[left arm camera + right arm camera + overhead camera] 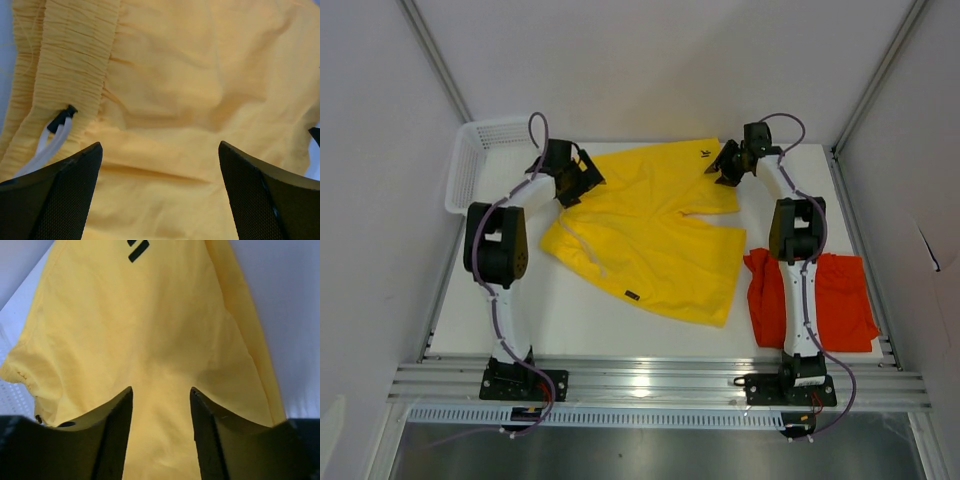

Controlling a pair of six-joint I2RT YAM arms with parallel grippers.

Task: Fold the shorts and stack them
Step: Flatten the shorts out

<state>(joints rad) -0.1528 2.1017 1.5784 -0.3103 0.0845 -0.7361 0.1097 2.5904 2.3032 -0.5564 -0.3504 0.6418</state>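
Observation:
The yellow shorts (650, 230) lie spread and partly folded in the middle of the table, with a black logo (704, 153) at the far edge. My left gripper (588, 180) hovers over their far-left corner. In the left wrist view this gripper (160, 145) is wide open above the fabric, beside the gathered waistband (75, 60) and white drawstring (52, 142). My right gripper (720, 165) is at the far-right corner. Its jaws (161, 390) stand apart over the yellow cloth (150, 315), gripping nothing. The orange-red shorts (840, 300) lie crumpled at the right, partly under the right arm.
A white mesh basket (470, 160) stands at the far left corner of the table, just left of the left gripper. Metal frame posts rise at both far corners. An aluminium rail runs along the near edge at the arm bases.

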